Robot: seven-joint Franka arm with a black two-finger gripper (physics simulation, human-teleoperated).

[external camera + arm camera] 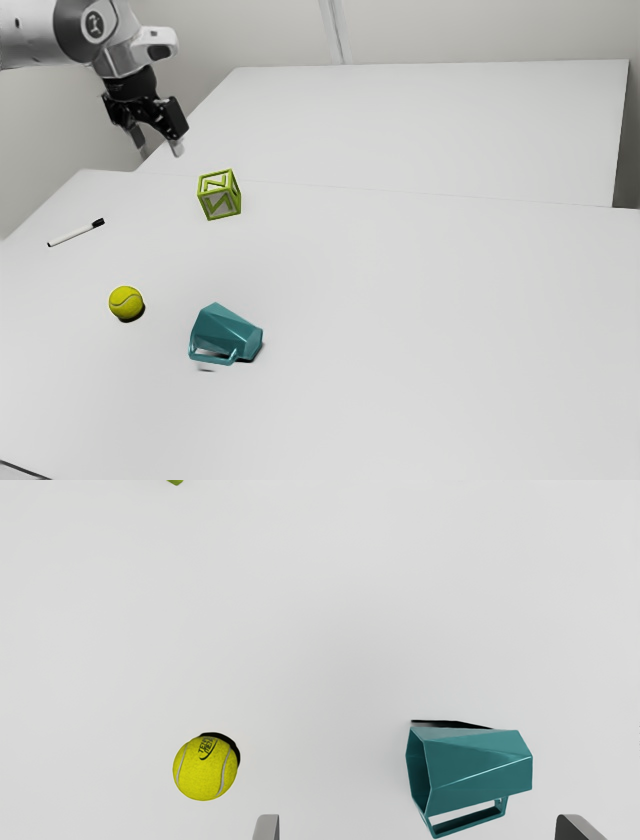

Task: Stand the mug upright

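Note:
A teal faceted mug (228, 332) lies on its side on the white table, its handle on the near side in the exterior view. High at the exterior view's upper left, the black gripper (158, 145) hangs well away from the mug. In the wrist view the mug (475, 770) has its mouth turned toward the tennis ball and its base away from it. The gripper (417, 827) is open, its two fingertips far apart, with the mug seen beyond them and untouched.
A yellow tennis ball (126, 302) (205, 768) rests beside the mug, on its mouth side. Farther back on the table (420, 300) stands a yellow-green letter cube (219, 195). A black-capped white marker (75, 233) lies at the exterior view's left.

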